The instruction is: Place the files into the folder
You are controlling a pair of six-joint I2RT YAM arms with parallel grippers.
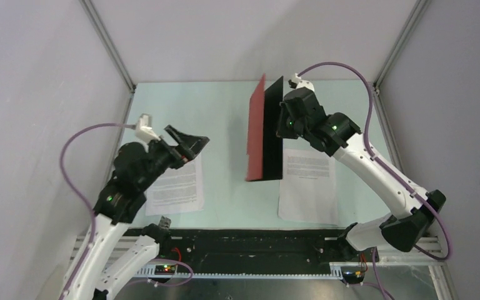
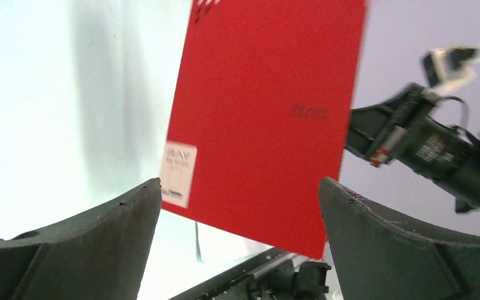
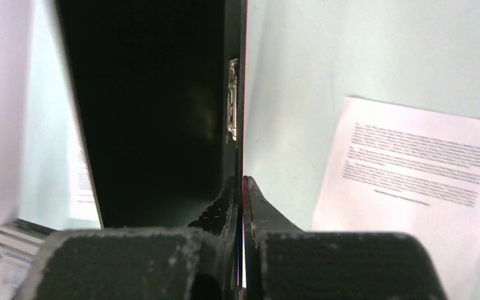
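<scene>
right gripper: pinched on folder edge
folder: upright, black inside facing left, metal clip inside
files: printed sheet flat on table, right of folder
second sheet: left, partly hidden

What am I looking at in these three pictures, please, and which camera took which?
These are two robot arms bolted at the near edge of a table. The wide picture comes from a fixed camera above and behind them; the other two come from a camera on each wrist, so each shows its own fingers. Printed paper lies flat on the table: a left-hand sheet and a right-hand sheet. The right fingers are shut on the edge of a folder, red outside and black inside, holding it up on edge and partly open. The left fingers stand wide open, holding nothing, facing the folder's red cover.
</scene>
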